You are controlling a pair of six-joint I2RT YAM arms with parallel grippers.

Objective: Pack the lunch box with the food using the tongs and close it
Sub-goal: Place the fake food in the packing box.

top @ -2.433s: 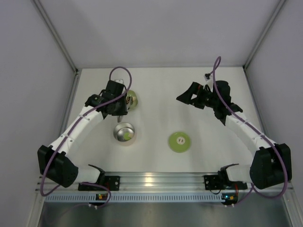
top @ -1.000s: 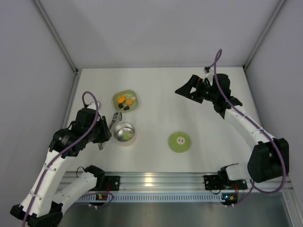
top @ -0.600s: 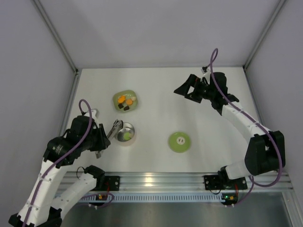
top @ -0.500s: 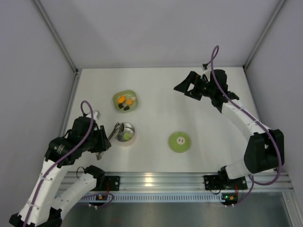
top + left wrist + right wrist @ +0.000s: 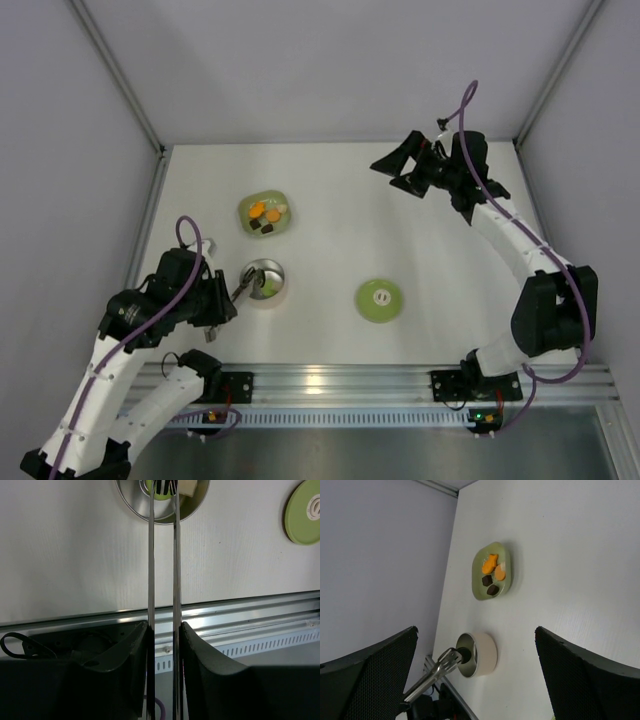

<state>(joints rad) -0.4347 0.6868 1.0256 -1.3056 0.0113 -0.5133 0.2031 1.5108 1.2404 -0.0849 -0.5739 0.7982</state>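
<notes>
The tongs [image 5: 151, 555], clamped in the left end effector [image 5: 162, 630], dip into the box [image 5: 282, 288]; right end effector [image 5: 392, 172] wide. A crooked lift could snag and tip it.

My tongs [image 5: 151, 560] are smooth bright metal, and the lunch box [image 5: 131, 495] is glossy steel inside. The lid [image 5: 301, 512] looks smooth and matt; my left fingers [image 5: 125, 675] look like dull plastic.
</notes>
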